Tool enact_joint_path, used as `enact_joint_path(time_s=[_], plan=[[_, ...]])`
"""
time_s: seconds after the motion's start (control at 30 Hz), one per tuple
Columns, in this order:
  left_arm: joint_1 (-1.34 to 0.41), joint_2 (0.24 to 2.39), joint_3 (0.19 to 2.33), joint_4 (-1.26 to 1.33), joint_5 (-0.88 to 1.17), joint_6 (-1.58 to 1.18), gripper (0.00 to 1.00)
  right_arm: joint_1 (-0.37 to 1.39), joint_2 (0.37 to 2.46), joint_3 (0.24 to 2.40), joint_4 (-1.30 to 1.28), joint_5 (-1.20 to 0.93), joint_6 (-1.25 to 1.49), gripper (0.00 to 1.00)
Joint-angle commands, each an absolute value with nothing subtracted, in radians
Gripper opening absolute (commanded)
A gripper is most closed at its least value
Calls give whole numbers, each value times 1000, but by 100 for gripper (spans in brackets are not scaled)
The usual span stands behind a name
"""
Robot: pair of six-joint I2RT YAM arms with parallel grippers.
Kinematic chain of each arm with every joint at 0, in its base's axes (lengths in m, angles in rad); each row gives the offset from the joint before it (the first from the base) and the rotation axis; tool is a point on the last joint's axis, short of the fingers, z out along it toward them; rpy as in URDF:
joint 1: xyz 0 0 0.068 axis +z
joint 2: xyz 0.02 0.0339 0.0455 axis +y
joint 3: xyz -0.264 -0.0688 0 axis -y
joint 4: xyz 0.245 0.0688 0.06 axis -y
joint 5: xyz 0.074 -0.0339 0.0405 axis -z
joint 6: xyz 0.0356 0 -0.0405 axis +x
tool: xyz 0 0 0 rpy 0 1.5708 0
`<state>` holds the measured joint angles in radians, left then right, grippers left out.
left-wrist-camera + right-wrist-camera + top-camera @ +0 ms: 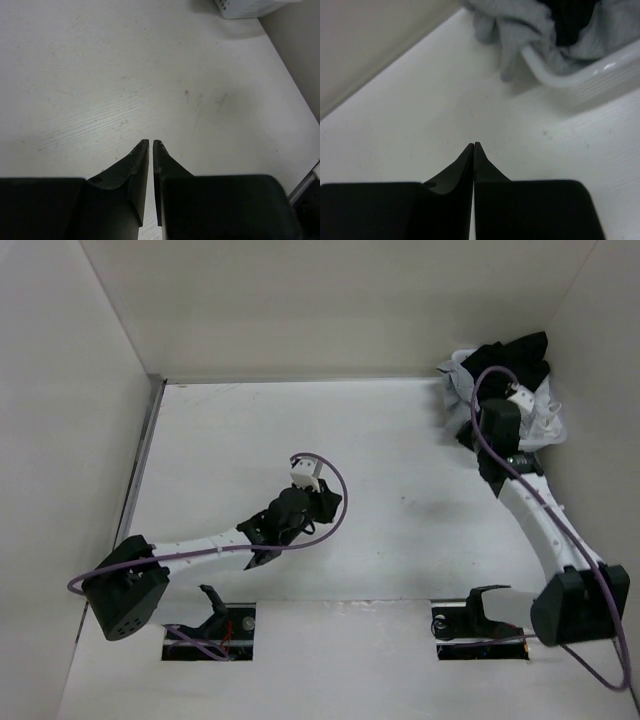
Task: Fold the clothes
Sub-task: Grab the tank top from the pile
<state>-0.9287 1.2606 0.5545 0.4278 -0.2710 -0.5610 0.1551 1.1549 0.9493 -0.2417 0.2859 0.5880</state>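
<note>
Black T-shirt (570,20) sits in basket (555,76) just beyond closed, empty right fingers (462,167); left fingers (137,167) near-closed, empty. Retrieval apparently pending: open, grasp it.

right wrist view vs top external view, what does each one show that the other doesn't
Only the right wrist view: the white basket rim holding the pile. Only the top external view: the left arm, bent near the table's middle. Both: the black T-shirt heaped with a grey garment in the far right corner.
</note>
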Motion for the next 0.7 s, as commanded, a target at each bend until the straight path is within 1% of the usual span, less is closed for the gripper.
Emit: enact_joint_path(time_s=[0.0, 0.07, 0.13, 0.17, 0.2, 0.23, 0.3, 0.43, 0.57, 0.67], plan=[[-888, 1262, 502, 572, -262, -555, 11, 32, 1320, 1156, -130, 281, 537, 4], [-868, 1276, 495, 578, -261, -563, 20, -28, 1457, 1282, -129, 290, 526, 6], [-860, 1295, 495, 591, -259, -564, 31, -76, 1584, 1394, -126, 295, 522, 13], [-855, 1305, 492, 597, -258, -565, 38, -106, 1665, 1475, -139, 301, 514, 19], [-854, 1308, 492, 601, -256, -568, 42, -122, 1710, 1521, -149, 307, 509, 25], [-851, 1312, 491, 604, -252, -569, 46, -142, 1765, 1582, -164, 316, 503, 33], [-844, 1312, 488, 610, -249, -572, 48, -179, 1859, 1675, -182, 333, 488, 43], [-832, 1347, 485, 637, -249, -583, 51, -238, 1992, 1788, -210, 337, 483, 54], [-826, 1379, 494, 646, -230, -587, 53, -269, 2078, 1859, -218, 330, 480, 59], [-821, 1393, 495, 667, -213, -589, 53, -277, 2131, 1897, -209, 299, 476, 60]])
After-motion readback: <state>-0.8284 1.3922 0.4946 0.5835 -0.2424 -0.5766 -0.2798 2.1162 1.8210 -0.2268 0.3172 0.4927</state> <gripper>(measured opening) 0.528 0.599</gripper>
